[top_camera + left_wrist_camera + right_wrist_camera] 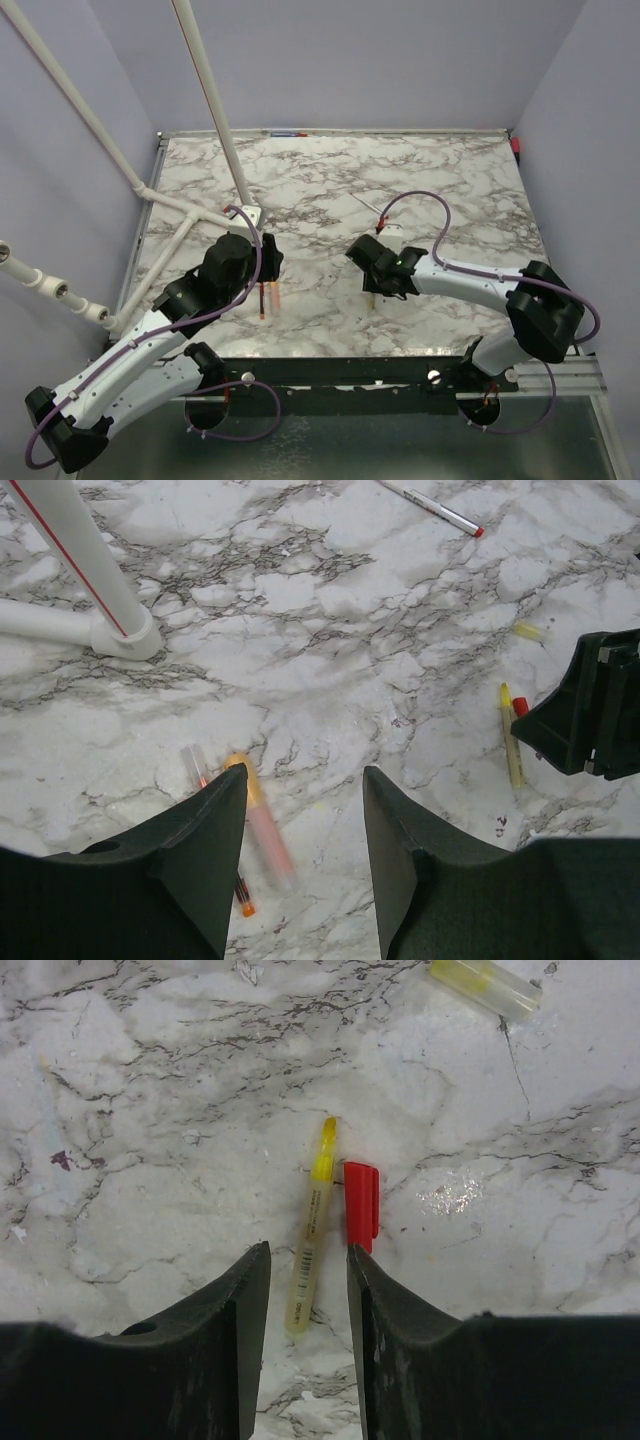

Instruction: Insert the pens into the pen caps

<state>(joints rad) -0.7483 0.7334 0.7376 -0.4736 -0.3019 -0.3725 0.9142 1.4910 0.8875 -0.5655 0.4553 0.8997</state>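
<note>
Two parted, unladen: left gripper (305, 780) over orange pen (262, 825); right gripper (308, 1250) astride yellow pen (312, 1230), red cap (361, 1203) beside at 3 o'clock; table (450, 180) edges distant.

**Tech:** Table (150, 1110) finish?
**Ref:** Marble-patterned, smooth, faint sheen.
**Tech:** Items between and ahead of the right pincer (307, 1251)?
**Ref:** Yellow pen (312, 1222): translucent plastic. Red cap (361, 1205): opaque, smooth plastic. Fingers (220, 1360): matt black, finely grained plastic.
</note>
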